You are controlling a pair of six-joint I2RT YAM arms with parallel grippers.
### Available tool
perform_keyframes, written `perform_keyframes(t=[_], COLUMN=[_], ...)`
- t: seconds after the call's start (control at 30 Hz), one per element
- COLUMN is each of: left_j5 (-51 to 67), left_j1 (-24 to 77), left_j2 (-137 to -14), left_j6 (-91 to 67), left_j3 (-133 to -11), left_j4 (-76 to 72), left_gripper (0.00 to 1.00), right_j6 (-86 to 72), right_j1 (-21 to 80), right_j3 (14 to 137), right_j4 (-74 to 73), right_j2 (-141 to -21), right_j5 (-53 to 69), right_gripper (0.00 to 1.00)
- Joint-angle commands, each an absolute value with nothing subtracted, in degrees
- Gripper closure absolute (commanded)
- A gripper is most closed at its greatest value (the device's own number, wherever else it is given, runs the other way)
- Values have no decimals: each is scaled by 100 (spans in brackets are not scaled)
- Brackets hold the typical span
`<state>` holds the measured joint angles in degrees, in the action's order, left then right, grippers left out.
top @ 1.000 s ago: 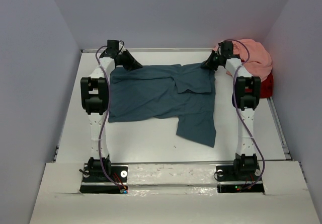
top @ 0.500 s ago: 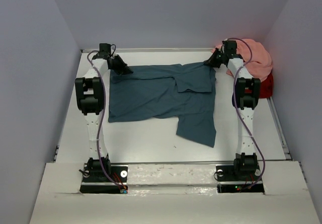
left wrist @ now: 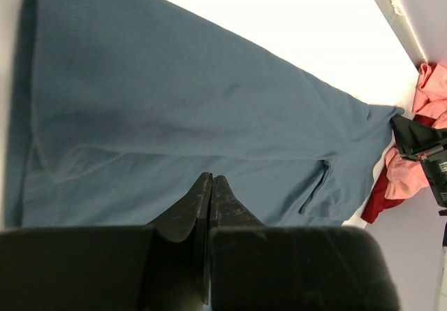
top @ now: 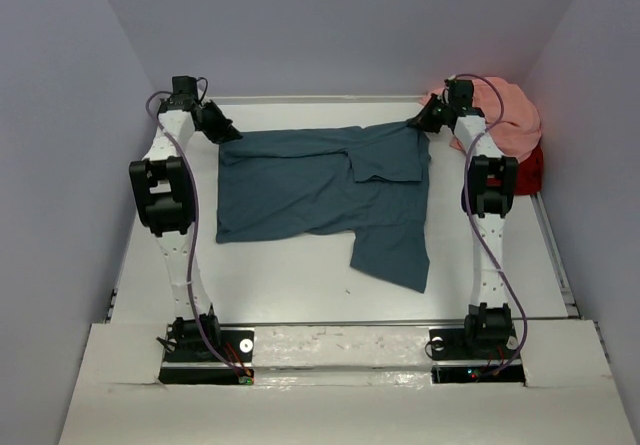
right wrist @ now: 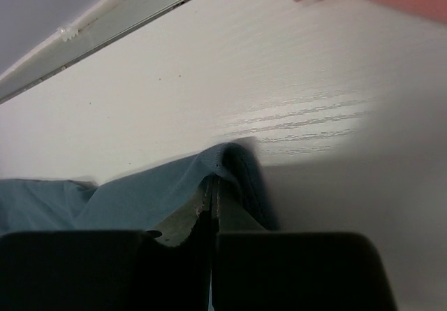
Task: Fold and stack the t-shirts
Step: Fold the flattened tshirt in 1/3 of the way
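A dark teal-blue t-shirt (top: 300, 185) lies spread on the white table, one flap reaching toward the near side. My right gripper (top: 418, 125) is shut on its far right corner, and the cloth (right wrist: 140, 196) drapes over the pinched tips (right wrist: 213, 185). My left gripper (top: 235, 135) hangs above the shirt's far left part. Its jaws (left wrist: 211, 178) are pressed together, no cloth shows between them, and the shirt (left wrist: 174, 101) lies flat below. The salmon pink t-shirt (top: 510, 115) sits bunched on the red t-shirt (top: 530, 170) in the far right corner.
A raised rail (top: 330, 98) runs along the table's back edge, close behind both grippers. Grey walls stand on the left, back and right. The pink and red heap (left wrist: 419, 171) lies just right of the right gripper. Another rail (top: 555, 255) lines the right side.
My left arm has swung to the left, carrying its shut gripper from the shirt's far edge out toward the far left corner. The teal shirt has stayed put, and the right arm has moved a little to the right.
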<state>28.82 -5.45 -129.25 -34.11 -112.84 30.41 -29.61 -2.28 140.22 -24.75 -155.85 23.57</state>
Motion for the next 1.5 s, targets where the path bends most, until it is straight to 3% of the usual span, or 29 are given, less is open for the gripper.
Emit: perform_keyframes(t=[0.0, 0.27, 0.33, 0.37, 0.43, 0.5, 0.57, 0.8, 0.93, 1.07, 1.33, 1.47], left_j5=[2786, 2760, 2760, 2777, 2882, 2927, 2953, 2707, 2769, 2663, 2356, 2013], left_j1=[-729, -756, -747, -747, -756, -747, -738, -729, -729, -729, -694, -677], left_j2=[-12261, -11437, -11154, -11058, -10750, -10470, -10267, -9326, -8660, -8166, -7612, -7225], left_j6=[-3173, -3076, -3059, -3050, -3024, -2980, -2936, -2742, -2883, -3006, -3041, -3076], left_j3=[-11145, -10654, -10469, -10233, -9942, -9546, -9161, -7956, -7068, -6339, -5599, -5353], left_j4=[3287, 3270, 3243, 3217, 3076, 3050, 3067, 3428, 3296, 3296, 3489, 3691], left_gripper=[92, 92, 92, 92, 92, 92, 92, 92, 92, 91, 91, 85], right_j6=[-2918, -2909, -2883, -2857, -2786, -2681, -2689, -2891, -3163, -3120, -2751, -2812], right_j1=[-439, -492, -492, -492, -492, -492, -492, -492, -492, -492, -431, -291], right_j3=[14326, 13705, 13196, 13027, 12728, 12324, 11834, 10119, 8207, 7079, 6223, 5793], right_j4=[-2189, -2171, -2171, -2171, -2267, -2477, -2679, -3182, -3182, -3462, -4798, -5299], right_j2=[-15575, -14390, -13836, -13651, -13150, -12842, -12369, -11217, -10057, -9134, -7762, -7129], right_j5=[2302, 2733, 2795, 2925, 3041, 3225, 3287, 3726, 3815, 3622, 2699, 2339], right_gripper=[100, 96, 90, 85, 54, 35, 28, 26, 26, 26, 26, 26])
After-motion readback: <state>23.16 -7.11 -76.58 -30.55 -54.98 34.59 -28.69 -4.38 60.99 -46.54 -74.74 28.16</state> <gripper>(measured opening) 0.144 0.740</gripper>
